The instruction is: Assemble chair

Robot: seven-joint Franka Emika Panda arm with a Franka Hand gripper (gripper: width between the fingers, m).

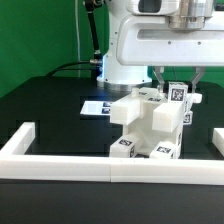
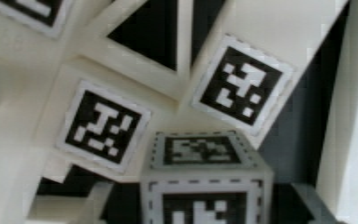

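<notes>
The partly built chair [image 1: 148,125] stands mid-table, a cluster of chunky white blocks with black-and-white tags. A small tagged white block [image 1: 178,95] sits at its upper right, and my gripper [image 1: 178,86] reaches down from above with a finger on each side of it, shut on it. The wrist view is filled with tagged white faces of the chair [image 2: 105,125]. The same small block [image 2: 202,160] lies between the jaws of my gripper [image 2: 202,200]. What the block rests on is a white part of the chair.
A long low white border rail [image 1: 60,160] runs along the table's front and turns back at both ends. The marker board [image 1: 97,107] lies flat behind the chair at the exterior view's left. The arm's white base [image 1: 125,60] stands behind.
</notes>
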